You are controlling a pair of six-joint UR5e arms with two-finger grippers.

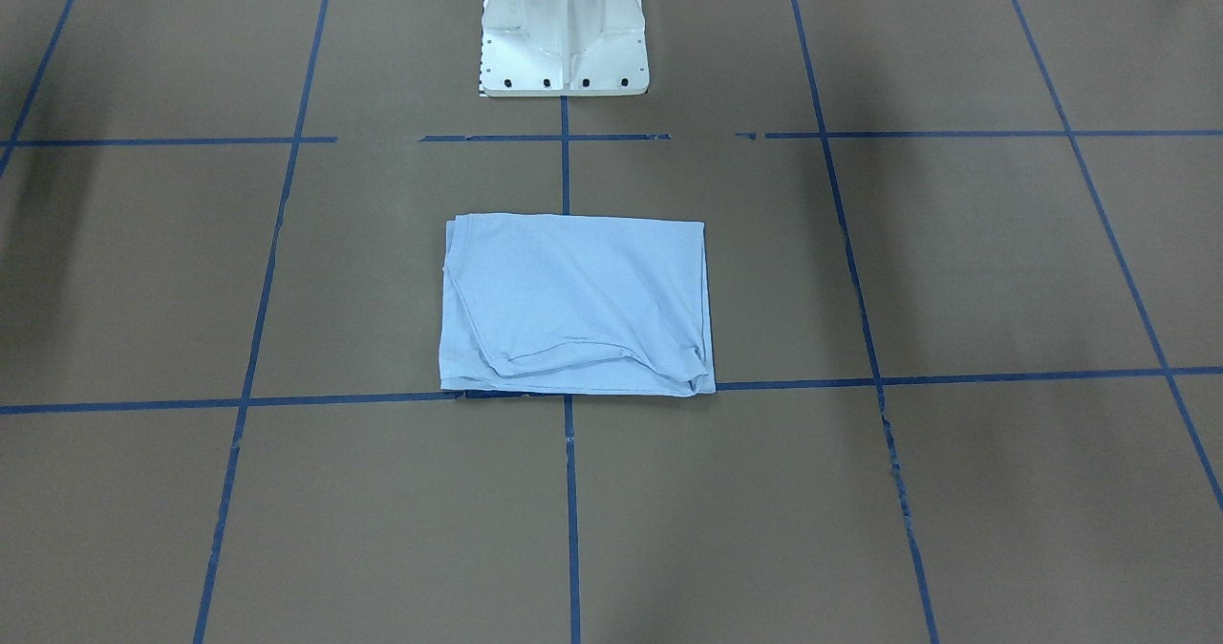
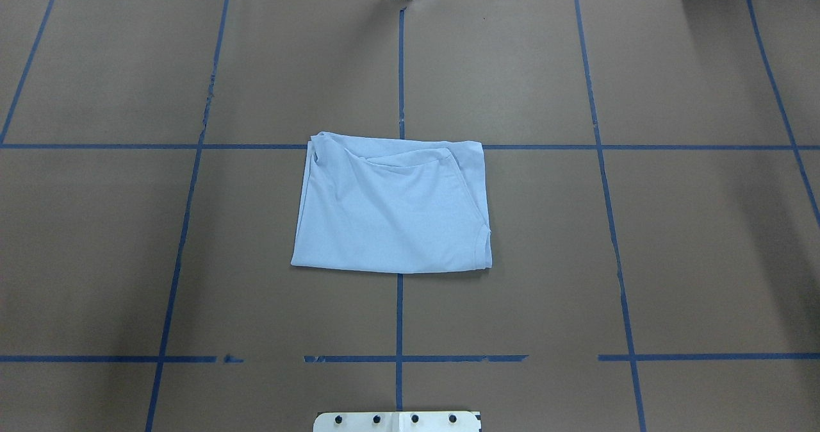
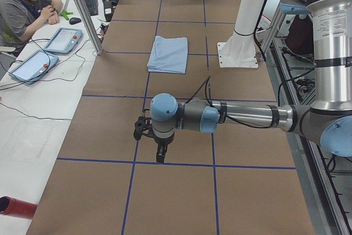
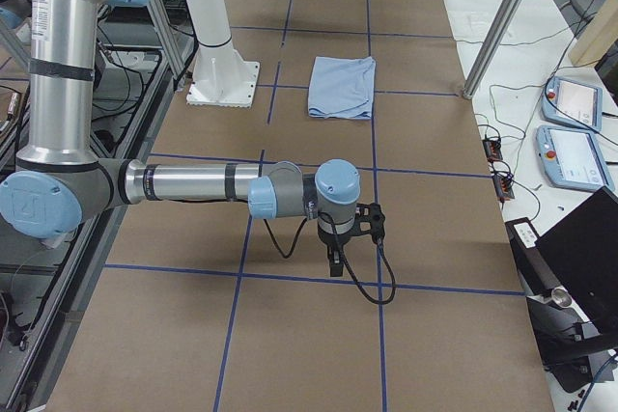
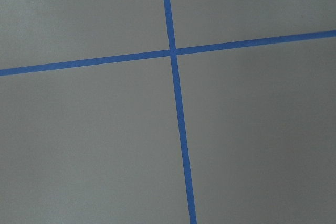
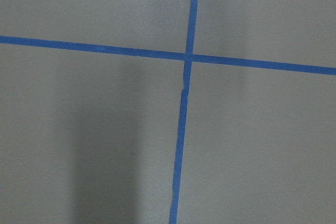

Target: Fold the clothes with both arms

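Observation:
The light blue T-shirt (image 1: pixel 573 305) lies folded into a flat rectangle at the table's middle, in front of the white pedestal. It also shows in the overhead view (image 2: pixel 391 204) and both side views (image 3: pixel 169 53) (image 4: pixel 341 86). Its print, label and tag are hidden. My left gripper (image 3: pixel 159 155) hangs over bare table far from the shirt, towards the table's left end. My right gripper (image 4: pixel 333 265) hangs over bare table towards the right end. I cannot tell whether either is open or shut. Both wrist views show only brown paper and blue tape.
The white pedestal base (image 1: pixel 564 32) stands behind the shirt. Blue tape lines (image 2: pixel 400 316) grid the brown table cover. An operator (image 3: pixel 22 9) sits at a side bench with tablets (image 3: pixel 63 39). Metal posts (image 3: pixel 82 9) (image 4: pixel 502 21) stand at the table's far edge.

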